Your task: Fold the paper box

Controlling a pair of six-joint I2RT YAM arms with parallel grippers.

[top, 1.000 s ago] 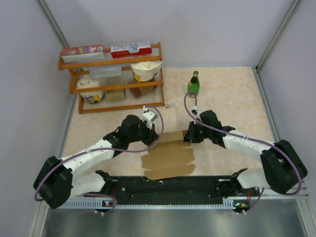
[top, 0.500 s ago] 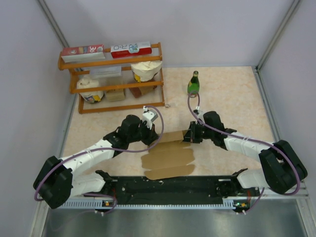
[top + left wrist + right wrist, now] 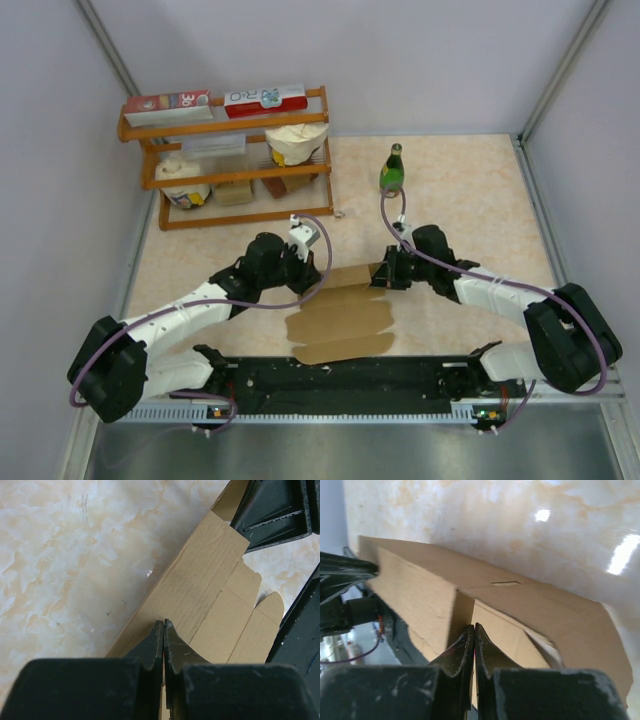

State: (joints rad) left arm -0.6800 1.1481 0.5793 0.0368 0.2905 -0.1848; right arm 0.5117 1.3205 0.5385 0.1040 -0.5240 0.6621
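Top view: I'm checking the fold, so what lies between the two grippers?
The paper box: its far panel spans the gap from the left gripper to the right gripper, clearest in the top view.

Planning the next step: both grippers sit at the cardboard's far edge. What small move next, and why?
Probably hold the left gripper still and let the right gripper alone work the small flap at the far panel's right end: both are shut at that panel's ends, and the rest of the paper box lies flat.
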